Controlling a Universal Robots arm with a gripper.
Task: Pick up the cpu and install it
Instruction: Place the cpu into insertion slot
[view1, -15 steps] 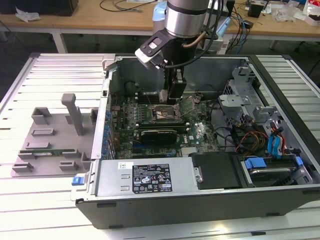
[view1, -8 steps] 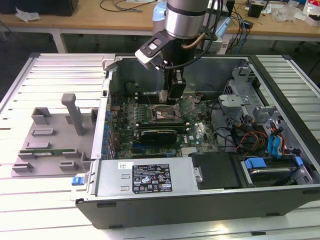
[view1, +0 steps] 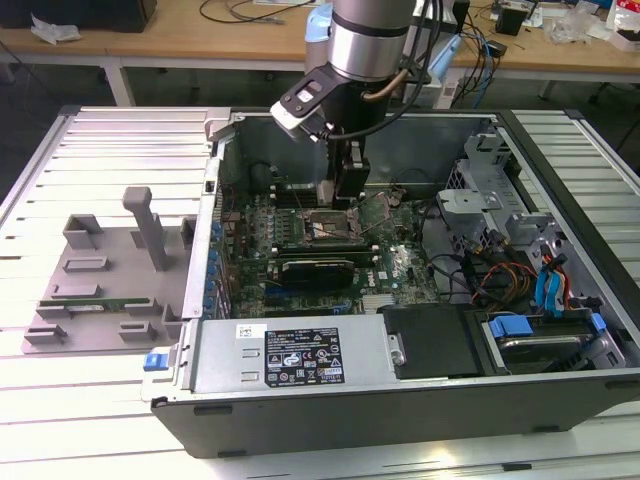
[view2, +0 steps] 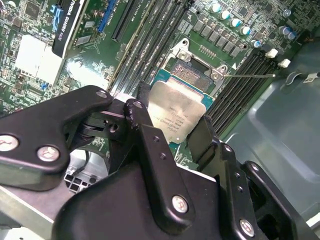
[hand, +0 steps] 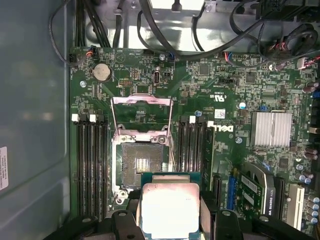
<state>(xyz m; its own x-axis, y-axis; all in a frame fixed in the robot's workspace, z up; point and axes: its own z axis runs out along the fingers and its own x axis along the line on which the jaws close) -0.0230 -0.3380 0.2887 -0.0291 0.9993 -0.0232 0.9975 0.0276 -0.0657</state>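
a: ok exterior view first. the arm (view1: 370, 40) reaches down into the open computer case (view1: 300, 365) and the gripper (view1: 343, 198) hangs low over the motherboard (view1: 255, 240), with the socket (view1: 322, 228) pretty much straight under it. the grey tray (view1: 100, 270) sits well off to the side of the gripper, outside the case. can't make out the chip from here tbh.

b: second wrist view sorts that out. the cpu (view2: 180, 112) is pinched between the two black fingers (view2: 145, 135), one on each of two opposite edges, metal lid facing the camera. so the gripper is clamped on the cpu, not spread. the socket is just beyond the fingertips, partly covered by the chip. to me the chip looks held above it rather than seated, but i'm guessing on the height.

a: first wrist view agrees. cpu (hand: 170, 205) between the fingers, socket (hand: 142, 165) right ahead of it with its retention frame (hand: 141, 112) flipped up and the contacts bare. memory slots (hand: 90, 160) run along both sides of the socket.

b: handling wise i'd call it light and totally stiff, and that lid looks smooth enough to slip if the squeeze is weak. an edge grip like this one is the right place imo: sides of the green substrate, never the underside. the really fragile part is the socket's contacts, since a tilted or off-corner chip could bend them. so it's a flat-and-gentle kind of part, no forcing.
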